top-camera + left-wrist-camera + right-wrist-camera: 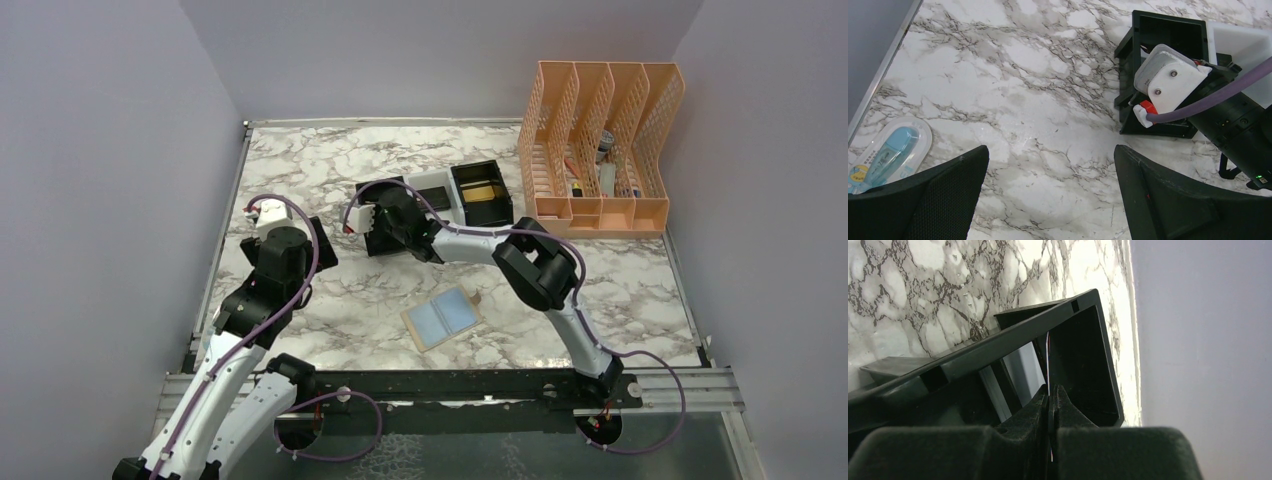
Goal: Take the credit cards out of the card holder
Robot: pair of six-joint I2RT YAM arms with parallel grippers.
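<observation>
The tan card holder (443,318) lies open on the marble table, its bluish clear pockets facing up, near the front centre. My right gripper (383,228) reaches into a black bin (378,243) left of centre. In the right wrist view its fingers (1050,392) are shut on a thin card (1048,355) seen edge-on; I cannot tell its colour. A gold card (483,192) lies in another black bin (500,205). My left gripper (1050,170) is open and empty over bare marble, left of the bin; in the top view it (318,242) is well clear of the card holder.
A white bin (432,190) stands between the two black bins. A peach mesh file organizer (600,150) holding small items is at the back right. A packaged blue correction tape (885,155) lies by the table's left edge. The right wrist's white camera housing (1168,80) is over the near black bin.
</observation>
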